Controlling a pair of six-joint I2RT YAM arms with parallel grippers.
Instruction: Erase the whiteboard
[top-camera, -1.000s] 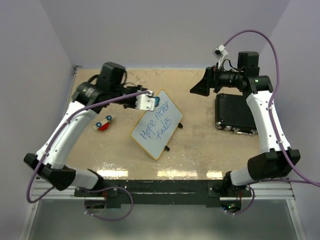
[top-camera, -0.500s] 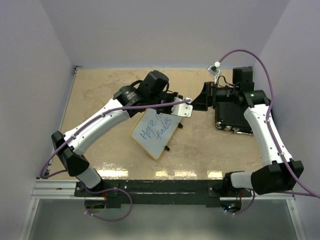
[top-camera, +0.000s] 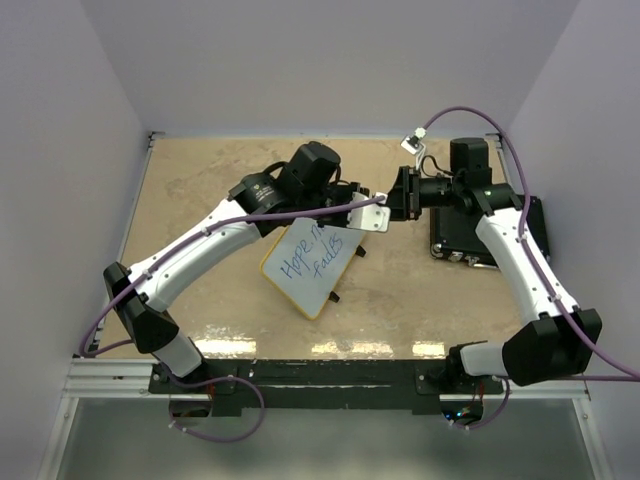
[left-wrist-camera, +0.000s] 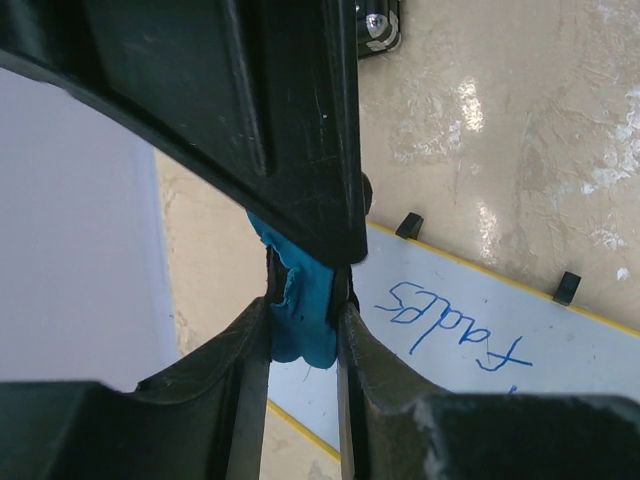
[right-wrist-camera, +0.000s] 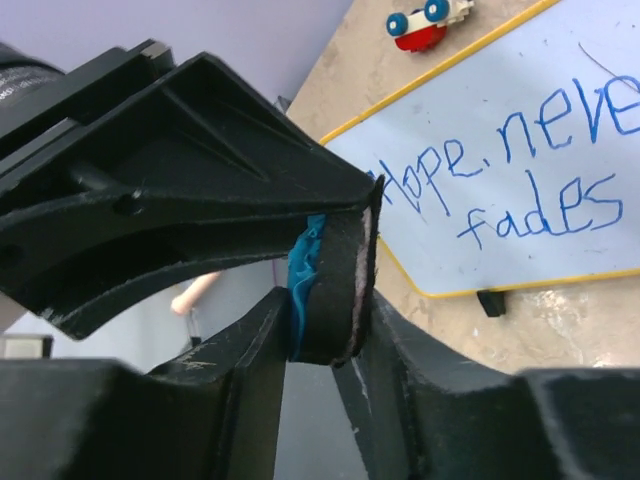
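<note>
In the top view, the whiteboard (top-camera: 312, 262) lies flat and skewed at the centre of the desk (top-camera: 190, 170), its blue writing unwiped. Just above the board's upper right corner your left tool (top-camera: 368, 213) pinches a small eraser (top-camera: 374, 218), and the right tool (top-camera: 396, 198) meets it from the right. There is bare desk at the upper left and at the lower right of the board. The black case (top-camera: 480, 235) crowds the right side.

In the left wrist view, your left tool is narrow, clamped on the eraser's blue pad. A right finger presses in from the top of the frame. The board fills the lower right, with its black tabs (left-wrist-camera: 408, 225) along the upper edge.

In the right wrist view, the right tool is still closing around the eraser, so only the left tool grips it. The board lies at the right, and a toy car (right-wrist-camera: 425, 22) sits at the top.

The board looks light, stiff and slick, so expect it to slide under a wipe. Pin it at the yellow frame.
</note>
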